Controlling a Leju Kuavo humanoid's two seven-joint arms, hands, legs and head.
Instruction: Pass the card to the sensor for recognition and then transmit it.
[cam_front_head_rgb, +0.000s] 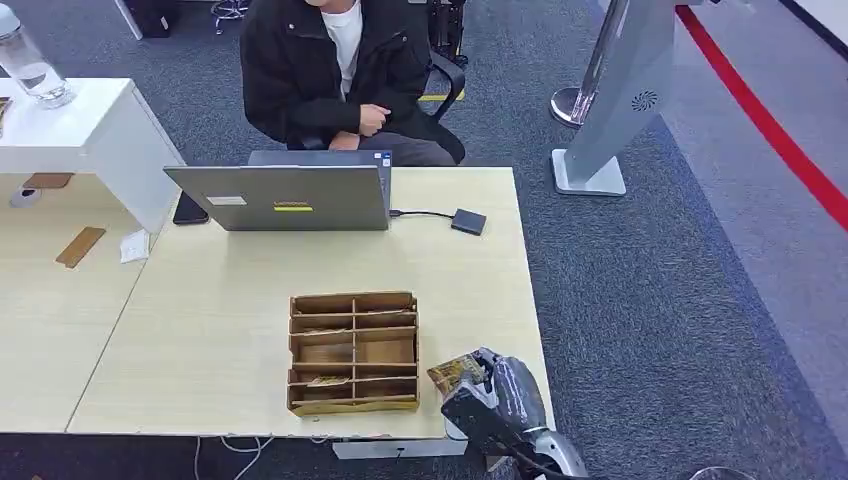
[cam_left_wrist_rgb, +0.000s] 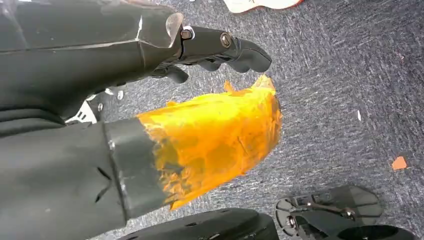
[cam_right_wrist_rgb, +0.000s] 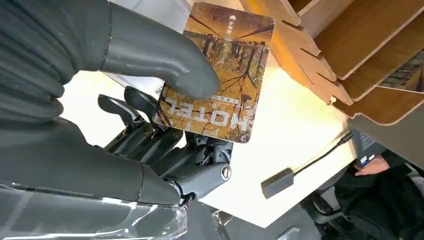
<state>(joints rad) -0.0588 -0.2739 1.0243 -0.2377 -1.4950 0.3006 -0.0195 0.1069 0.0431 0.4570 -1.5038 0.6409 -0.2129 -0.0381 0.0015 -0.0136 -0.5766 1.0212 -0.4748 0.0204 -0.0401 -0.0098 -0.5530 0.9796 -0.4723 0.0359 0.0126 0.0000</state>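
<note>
My right hand (cam_front_head_rgb: 497, 397) hovers over the table's near right corner, just right of the wooden box. It pinches a hotel card (cam_front_head_rgb: 455, 374) printed with autumn trees. In the right wrist view the card (cam_right_wrist_rgb: 220, 75) sits between the thick thumb (cam_right_wrist_rgb: 155, 55) and the dark fingers (cam_right_wrist_rgb: 150, 135). The sensor (cam_front_head_rgb: 468, 221), a small black box on a cable, lies right of the laptop, far beyond the card; it is also seen as the sensor (cam_right_wrist_rgb: 277, 182). My left hand (cam_left_wrist_rgb: 125, 75) hangs over the carpet holding nothing, its thumb wrapped in orange tape.
A wooden slotted box (cam_front_head_rgb: 353, 352) stands near the table's front edge. An open laptop (cam_front_head_rgb: 285, 195) sits at the back, with a person in a black jacket (cam_front_head_rgb: 330, 70) seated behind it. A phone (cam_front_head_rgb: 190, 210) lies left of the laptop. A grey stand (cam_front_head_rgb: 610, 110) rises at right.
</note>
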